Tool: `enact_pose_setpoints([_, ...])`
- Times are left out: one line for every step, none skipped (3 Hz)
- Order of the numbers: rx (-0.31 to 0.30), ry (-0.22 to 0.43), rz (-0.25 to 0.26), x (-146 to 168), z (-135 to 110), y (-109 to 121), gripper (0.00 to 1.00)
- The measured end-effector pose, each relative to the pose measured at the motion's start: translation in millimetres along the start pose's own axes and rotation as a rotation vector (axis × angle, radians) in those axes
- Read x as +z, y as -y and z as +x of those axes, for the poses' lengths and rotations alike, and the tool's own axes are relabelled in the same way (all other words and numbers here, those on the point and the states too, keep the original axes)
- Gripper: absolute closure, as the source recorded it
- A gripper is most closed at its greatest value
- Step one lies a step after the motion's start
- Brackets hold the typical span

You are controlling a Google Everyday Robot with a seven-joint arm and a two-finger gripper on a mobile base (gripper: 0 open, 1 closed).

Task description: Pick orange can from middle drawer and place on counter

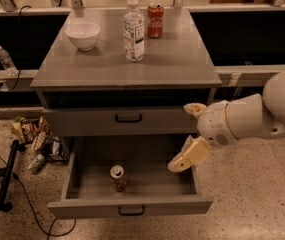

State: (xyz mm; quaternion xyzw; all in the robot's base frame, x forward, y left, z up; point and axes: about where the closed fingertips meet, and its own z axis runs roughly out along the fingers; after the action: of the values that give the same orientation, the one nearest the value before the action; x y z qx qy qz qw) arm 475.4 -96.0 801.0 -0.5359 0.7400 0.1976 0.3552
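One arm, cut off at the right frame edge, ends in the gripper [181, 136], its two fingers spread apart and empty over the right side of the open middle drawer [132, 207]. Left of the gripper and a little nearer, the orange can [118, 178] stands upright, long axis vertical, silver top up, its label unreadable. Beyond and up-left, the counter [182, 59] bears a bowl [83, 35], a clear bottle [133, 31] and a red cola can [155, 20].

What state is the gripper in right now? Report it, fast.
Gripper: open, holding nothing, over the right side of the middle drawer, apart from the orange can.
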Motion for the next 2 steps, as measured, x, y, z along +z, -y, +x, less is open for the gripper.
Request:
enact_pose_setpoints([0.052, 0.084, 0.011, 42.5, 17.2, -4.6, 0.00])
enact_pose_setpoints([0.078, 0.218, 0.022, 113.4, 43.0, -9.6, 0.00])
